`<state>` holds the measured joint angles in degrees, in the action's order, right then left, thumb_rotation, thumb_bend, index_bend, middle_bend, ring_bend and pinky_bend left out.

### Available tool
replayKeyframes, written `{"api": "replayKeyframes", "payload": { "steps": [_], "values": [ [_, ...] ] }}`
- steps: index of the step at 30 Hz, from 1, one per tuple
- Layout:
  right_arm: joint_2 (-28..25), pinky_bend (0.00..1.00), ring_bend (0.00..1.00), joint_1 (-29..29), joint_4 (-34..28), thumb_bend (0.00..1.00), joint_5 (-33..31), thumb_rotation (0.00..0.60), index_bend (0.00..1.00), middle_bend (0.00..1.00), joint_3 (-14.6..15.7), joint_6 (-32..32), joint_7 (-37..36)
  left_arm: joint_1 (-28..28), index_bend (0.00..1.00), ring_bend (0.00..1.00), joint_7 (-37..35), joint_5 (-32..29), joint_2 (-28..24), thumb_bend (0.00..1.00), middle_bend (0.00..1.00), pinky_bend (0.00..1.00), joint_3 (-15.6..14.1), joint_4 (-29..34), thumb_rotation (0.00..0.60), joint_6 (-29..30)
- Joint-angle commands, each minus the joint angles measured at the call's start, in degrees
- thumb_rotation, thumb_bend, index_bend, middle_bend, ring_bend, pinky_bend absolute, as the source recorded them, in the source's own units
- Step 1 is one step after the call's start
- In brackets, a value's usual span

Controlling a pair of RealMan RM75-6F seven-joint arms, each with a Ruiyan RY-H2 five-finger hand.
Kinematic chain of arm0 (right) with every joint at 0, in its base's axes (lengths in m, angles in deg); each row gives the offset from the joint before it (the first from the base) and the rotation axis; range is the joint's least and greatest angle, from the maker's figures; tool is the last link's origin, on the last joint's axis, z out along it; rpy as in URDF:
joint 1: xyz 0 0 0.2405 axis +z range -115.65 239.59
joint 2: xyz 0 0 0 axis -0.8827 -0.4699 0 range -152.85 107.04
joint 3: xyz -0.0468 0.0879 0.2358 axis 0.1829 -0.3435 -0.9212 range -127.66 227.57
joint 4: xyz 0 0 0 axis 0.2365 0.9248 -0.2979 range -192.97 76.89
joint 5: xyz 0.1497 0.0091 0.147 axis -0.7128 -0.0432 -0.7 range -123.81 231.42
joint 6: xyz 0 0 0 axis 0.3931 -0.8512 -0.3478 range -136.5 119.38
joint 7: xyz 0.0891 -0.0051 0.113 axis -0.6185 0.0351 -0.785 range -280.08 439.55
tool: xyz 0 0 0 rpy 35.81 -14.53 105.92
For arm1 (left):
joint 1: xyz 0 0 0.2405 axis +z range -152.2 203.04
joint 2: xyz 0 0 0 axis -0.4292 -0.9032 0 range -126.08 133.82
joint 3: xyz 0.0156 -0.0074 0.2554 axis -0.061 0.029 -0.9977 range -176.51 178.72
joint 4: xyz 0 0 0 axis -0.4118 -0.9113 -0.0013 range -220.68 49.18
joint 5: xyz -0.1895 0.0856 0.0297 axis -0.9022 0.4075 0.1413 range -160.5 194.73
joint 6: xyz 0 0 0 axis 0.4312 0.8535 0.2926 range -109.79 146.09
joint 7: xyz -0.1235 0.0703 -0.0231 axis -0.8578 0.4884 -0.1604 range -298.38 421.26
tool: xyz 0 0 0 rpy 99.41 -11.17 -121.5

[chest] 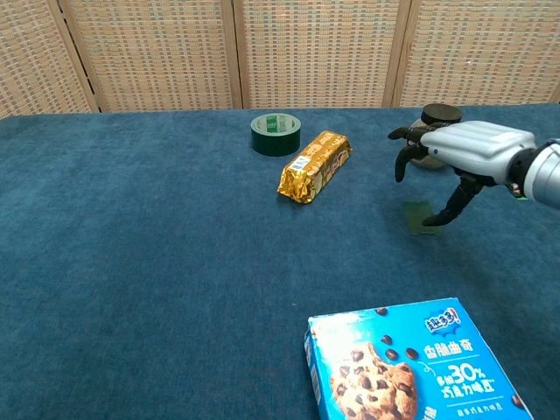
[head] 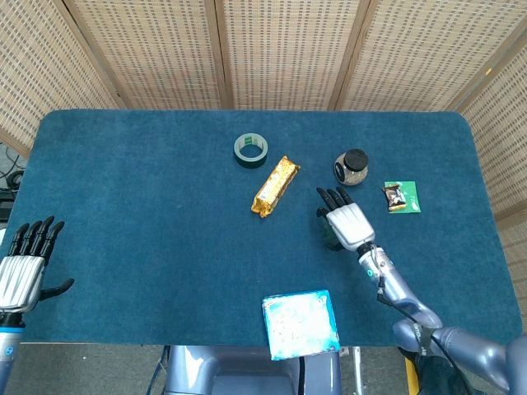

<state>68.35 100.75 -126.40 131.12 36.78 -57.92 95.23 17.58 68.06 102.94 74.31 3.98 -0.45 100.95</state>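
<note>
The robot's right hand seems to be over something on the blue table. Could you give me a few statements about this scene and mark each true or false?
1. The right hand hovers over the small green packet, holding nothing. True.
2. The left hand grips the tape roll. False: it is open at the table's near left edge, far from the roll.
3. The gold snack bar lies between the tape roll and the jar. True.
4. The blue cookie box stands against the screen at the far edge. False: it lies flat at the near edge.
</note>
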Motion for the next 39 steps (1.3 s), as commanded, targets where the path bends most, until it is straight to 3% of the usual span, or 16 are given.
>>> {"api": "replayKeyframes", "payload": {
  "steps": [1, 11, 19, 39],
  "values": [
    [3.09, 0.0, 0.0, 1.86, 3.47, 0.21, -2.16, 0.6, 0.33, 0.0, 0.0, 1.38, 3.11, -0.27, 0.0, 0.0, -0.04, -0.59, -0.02, 0.0, 0.0, 0.0, 0.19, -0.02, 0.6, -0.56],
    [5.03, 0.0, 0.0, 2.67, 8.59, 0.21, -4.43, 0.6, 0.34, 0.0, 1.71, 2.16, 5.84, -0.57, 0.0, 0.0, -0.65, -1.29, -0.34, 0.0, 0.0, 0.0, 0.27, -0.03, 0.6, -1.25],
    [5.38, 0.0, 0.0, 2.73, 8.57, 0.21, -3.96, 0.6, 0.34, 0.0, 3.14, 1.42, 5.93, -0.78, 0.0, 0.0, -0.39, -1.52, -0.28, 0.0, 0.0, 0.0, 0.16, 0.02, 0.6, -1.67],
    [8.17, 0.0, 0.0, 4.89, 13.9, 0.23, -7.64, 0.6, 0.37, 0.0, 2.58, 2.31, 10.28, -0.99, 0.0, 0.0, -0.73, -2.03, -0.58, 0.0, 0.0, 0.0, 0.15, 0.37, 0.6, -1.96]
  ]
}}
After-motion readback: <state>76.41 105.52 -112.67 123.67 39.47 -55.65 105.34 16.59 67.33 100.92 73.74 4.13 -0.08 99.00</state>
